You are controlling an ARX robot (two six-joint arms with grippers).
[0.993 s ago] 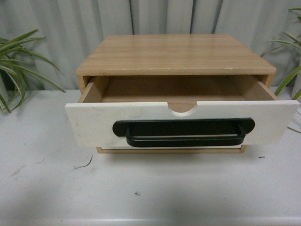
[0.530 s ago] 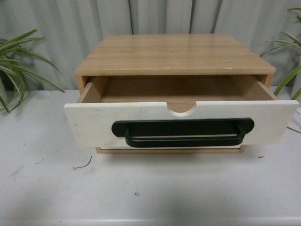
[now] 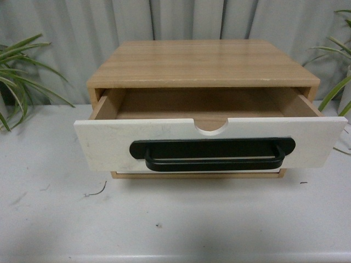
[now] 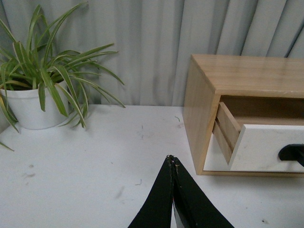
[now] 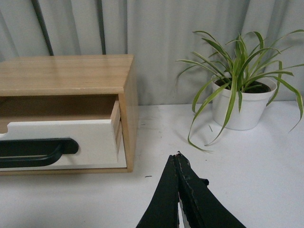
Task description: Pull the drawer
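Note:
The drawer (image 3: 109, 143) has a white front, a long black bar handle (image 3: 213, 154) and a half-round notch in its top edge. It stands pulled partway out of the wooden cabinet (image 3: 203, 63), and its inside looks empty. Neither arm shows in the front view. My left gripper (image 4: 172, 159) is shut on nothing, above the table to the left of the cabinet (image 4: 199, 109) and apart from the drawer (image 4: 266, 147). Off the cabinet's right side (image 5: 129, 109), my right gripper (image 5: 177, 156) is shut and empty too, away from the drawer (image 5: 90, 142).
The cabinet sits on a white table (image 3: 175, 219) before a grey curtain. A potted plant in a white pot (image 4: 28, 109) stands at the back left. Another white-potted plant (image 5: 240, 107) stands at the back right. A small wire scrap (image 3: 96, 192) lies near the drawer's left corner.
The whole view has shifted very slightly left and down. The drawer stays pulled out by the same amount.

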